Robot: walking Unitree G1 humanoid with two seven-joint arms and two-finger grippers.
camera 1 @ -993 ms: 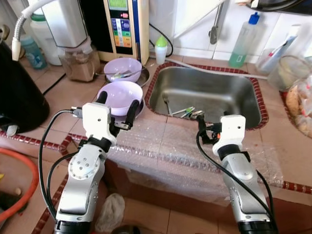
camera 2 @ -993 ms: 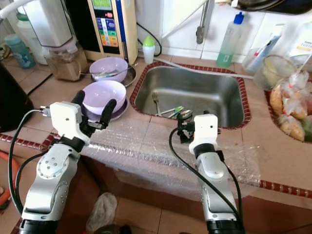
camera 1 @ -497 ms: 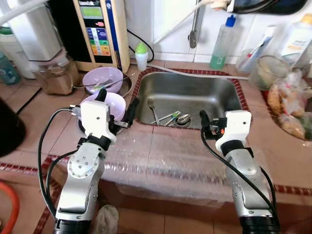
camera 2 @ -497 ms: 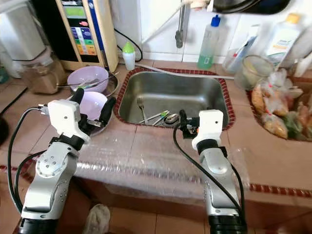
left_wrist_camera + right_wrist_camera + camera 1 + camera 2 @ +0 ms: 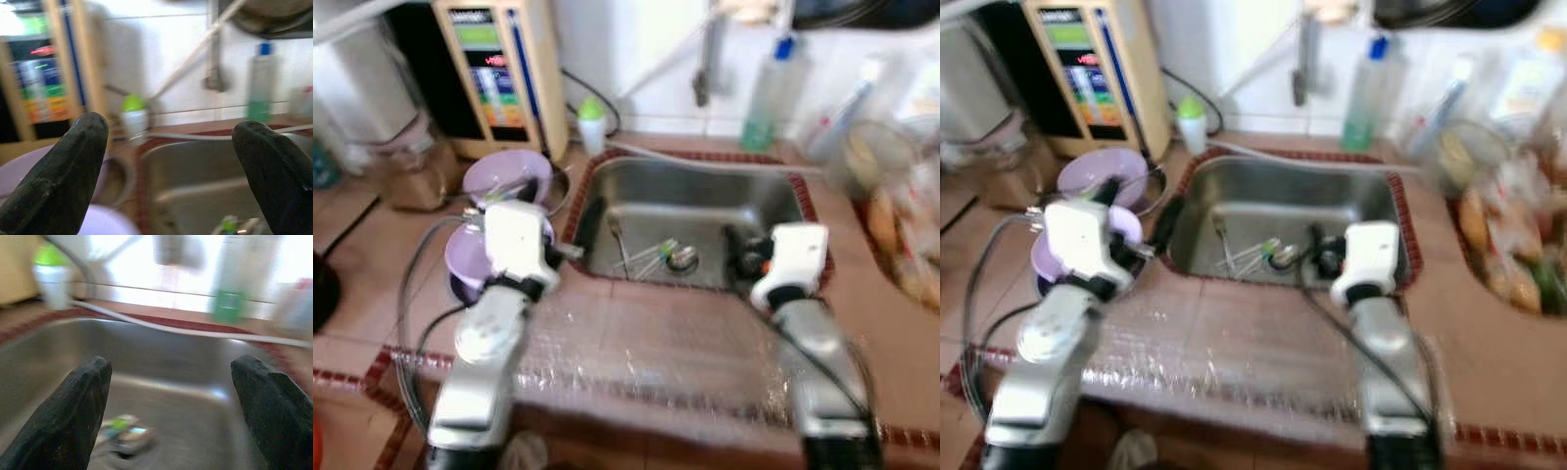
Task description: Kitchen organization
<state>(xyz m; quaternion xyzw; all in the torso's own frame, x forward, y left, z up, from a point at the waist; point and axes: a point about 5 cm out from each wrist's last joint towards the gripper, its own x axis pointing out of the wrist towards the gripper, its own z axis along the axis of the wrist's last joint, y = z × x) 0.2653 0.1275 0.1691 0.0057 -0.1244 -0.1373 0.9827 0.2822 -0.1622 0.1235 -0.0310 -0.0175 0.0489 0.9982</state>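
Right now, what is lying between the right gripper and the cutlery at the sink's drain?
Nothing: in the right wrist view, bare steel sink floor lies between the open right gripper and the cutlery at the drain.

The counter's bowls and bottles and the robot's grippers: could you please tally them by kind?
Purple bowls: 2
Bottles: at least 3
Grippers, left and right: 2
Total: at least 7

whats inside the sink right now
A few pieces of cutlery, some green-handled, lie by the drain of the sink. The right gripper covers part of the basin floor; blur hides finer detail.
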